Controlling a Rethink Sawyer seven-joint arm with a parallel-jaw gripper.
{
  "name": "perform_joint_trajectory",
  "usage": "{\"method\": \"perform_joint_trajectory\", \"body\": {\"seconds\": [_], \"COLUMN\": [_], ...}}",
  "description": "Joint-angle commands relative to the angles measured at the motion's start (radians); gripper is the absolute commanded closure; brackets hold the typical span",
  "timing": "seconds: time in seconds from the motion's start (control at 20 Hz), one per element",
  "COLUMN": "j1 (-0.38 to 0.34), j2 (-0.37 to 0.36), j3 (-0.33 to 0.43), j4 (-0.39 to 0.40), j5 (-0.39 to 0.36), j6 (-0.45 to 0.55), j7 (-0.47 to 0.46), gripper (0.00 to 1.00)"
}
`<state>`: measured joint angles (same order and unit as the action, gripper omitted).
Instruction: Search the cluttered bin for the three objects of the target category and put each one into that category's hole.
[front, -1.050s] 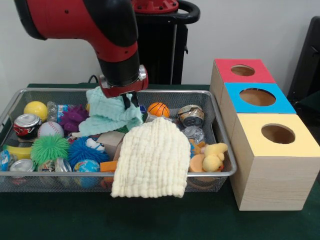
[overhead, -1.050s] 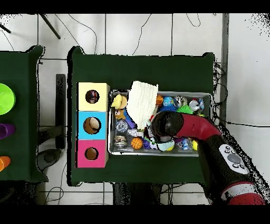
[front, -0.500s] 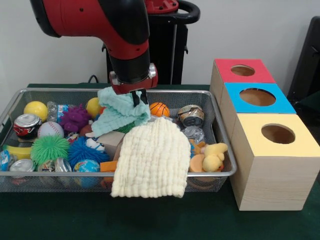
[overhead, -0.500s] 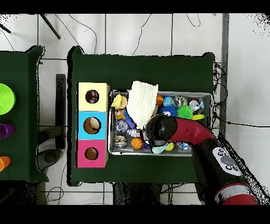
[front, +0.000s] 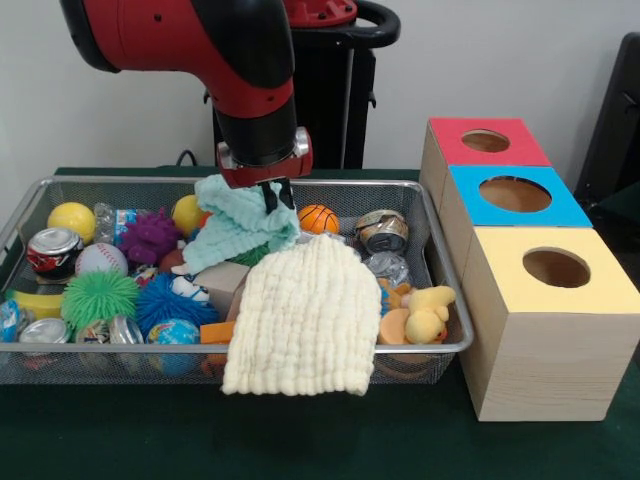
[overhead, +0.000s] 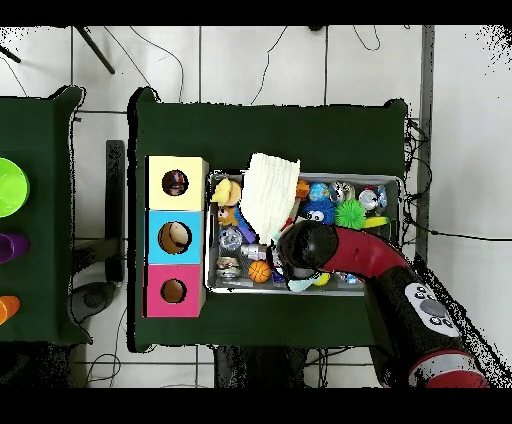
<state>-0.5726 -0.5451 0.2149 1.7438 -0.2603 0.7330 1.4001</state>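
My gripper (front: 270, 196) hangs over the back middle of the wire bin (front: 100, 181), shut on a mint green cloth (front: 238, 226) that droops from it above the toys. In the overhead view the red arm (overhead: 345, 250) covers the gripper and only a corner of the mint cloth (overhead: 303, 284) shows. A cream knitted cloth (front: 305, 315) lies draped over the bin's front rim. Around it lie a small basketball (front: 317, 218), a dented can (front: 382, 230), a yellow duck (front: 428, 312), a yellow ball (front: 72, 219) and a baseball (front: 100, 258).
Right of the bin stands a wooden block with three holes: red top (front: 450, 145), blue top (front: 470, 200), yellow top (front: 500, 280). Spiky green (front: 97, 296) and blue (front: 170, 300) balls, a red can (front: 52, 250) and a globe ball (front: 173, 335) crowd the bin's left half.
Over the last second the arm shifted right along the back of the bin, carrying the mint cloth with it. Since half a second ago it has barely moved.
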Motion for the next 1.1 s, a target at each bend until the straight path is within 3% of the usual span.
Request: {"method": "perform_joint_trajectory", "body": {"seconds": [0.05,0.45,0.5,1.1], "j1": [-0.013,-0.014,-0.014,-0.012], "j2": [0.022,0.022,0.023,0.023], "j3": [0.009,0.009,0.011,0.011], "j4": [0.049,0.054,0.053,0.046], "j5": [0.036,0.037,0.038,0.035], "j6": [-0.069,-0.076,-0.077,-0.075], "j7": [0.151,0.149,0.145,0.14], "gripper": [1.0,1.0,0.0,0.0]}}
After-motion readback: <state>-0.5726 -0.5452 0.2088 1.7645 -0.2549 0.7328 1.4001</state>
